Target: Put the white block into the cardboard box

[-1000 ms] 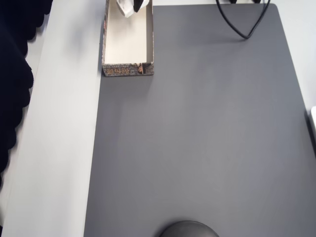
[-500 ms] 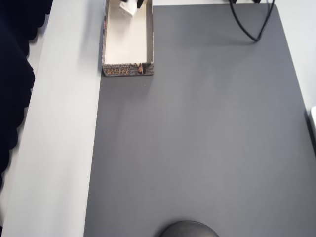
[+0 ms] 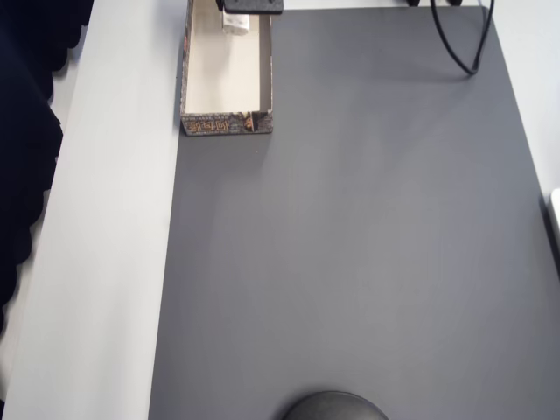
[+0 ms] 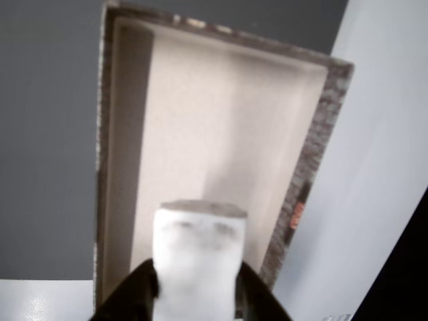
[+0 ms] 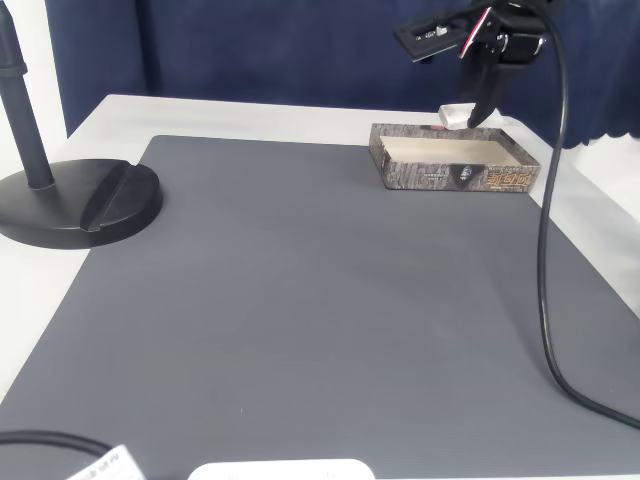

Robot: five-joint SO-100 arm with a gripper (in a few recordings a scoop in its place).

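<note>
Jaws pinching the white block (image 4: 199, 257), gripper (image 4: 197, 287) holding it above one end of the cardboard box (image 4: 314, 144), box at edge of grey mat (image 5: 300, 300), black stand base (image 5: 80, 200) far side

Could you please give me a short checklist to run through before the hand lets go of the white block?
1. White block held between the fingers of the hand: ok.
2. Block above the cardboard box opening: ok.
3. Box floor beneath bare: ok.
4. Block low enough to drop softly: cannot tell; in the fixed view it sits above the rim.
5. Cable away from the box: ok.
</note>
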